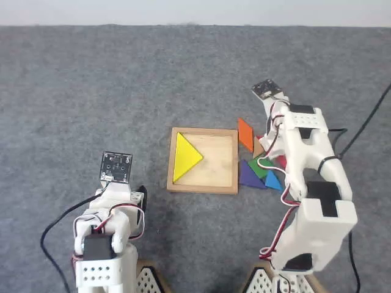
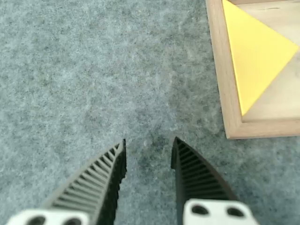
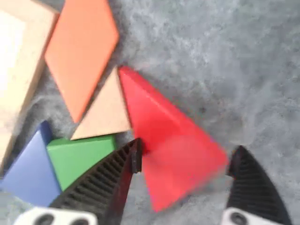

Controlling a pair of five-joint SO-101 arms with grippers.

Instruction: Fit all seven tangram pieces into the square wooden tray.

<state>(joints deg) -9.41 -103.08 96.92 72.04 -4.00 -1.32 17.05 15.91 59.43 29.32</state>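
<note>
Beside the square wooden tray (image 1: 203, 130), the right gripper (image 3: 186, 152), fingers spread, straddles a flat red triangle (image 3: 164, 126).
Flat yellow triangle (image 1: 185, 157): long edge along the tray wall, apex toward them; left gripper (image 2: 149, 143) gapes.

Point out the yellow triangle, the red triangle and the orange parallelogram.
yellow triangle (image 1: 184, 157), high view, middle of its top face.
red triangle (image 3: 169, 143), right wrist view, middle of its top face.
orange parallelogram (image 3: 82, 55), right wrist view, middle of its top face.

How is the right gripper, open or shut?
Open. The right gripper has its fingers wide apart, flanking the red triangle without clamping it.
</note>
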